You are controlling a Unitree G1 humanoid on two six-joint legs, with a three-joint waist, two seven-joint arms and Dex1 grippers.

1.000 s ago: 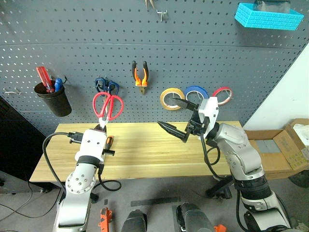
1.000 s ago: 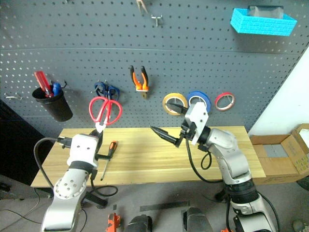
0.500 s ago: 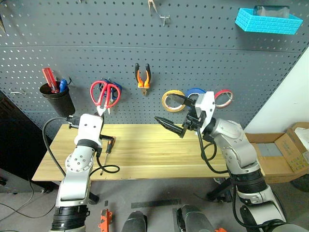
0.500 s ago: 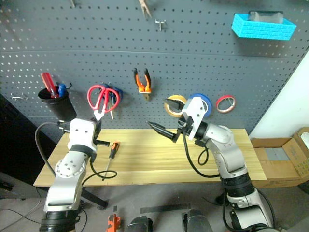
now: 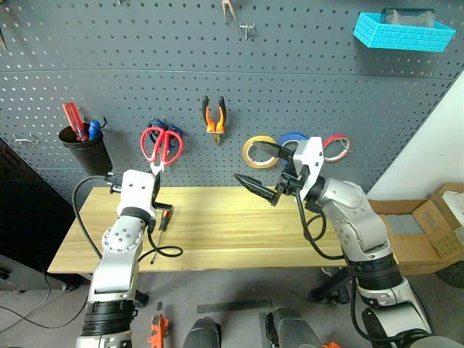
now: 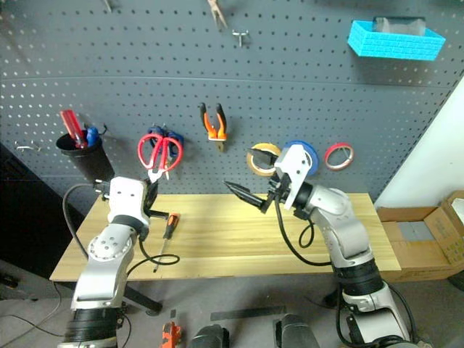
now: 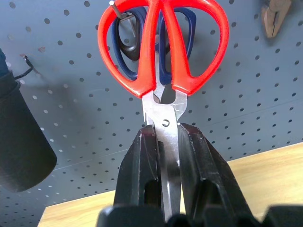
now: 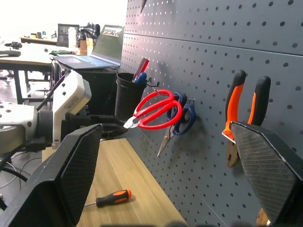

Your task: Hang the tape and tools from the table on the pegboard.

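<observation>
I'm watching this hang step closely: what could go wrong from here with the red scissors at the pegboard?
1. The left pincer clamps the red scissors by the blades, with one handle loop over a small hook shared with the blue scissors. Letting go too soon could drop them onto the table.
2. Pulling back might drag the loop off or nudge the blue pair loose.
3. The screwdriver lies just under that arm, so lowering could knock it.

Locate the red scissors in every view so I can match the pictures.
Left eye: red scissors on the pegboard, left of centre, over the blue scissors.
Right eye, same spot.
Left wrist, top centre, blades between the left gripper's jaws.
Right wrist, centre.
Shared landmark: the pliers, hanging beside them.
</observation>
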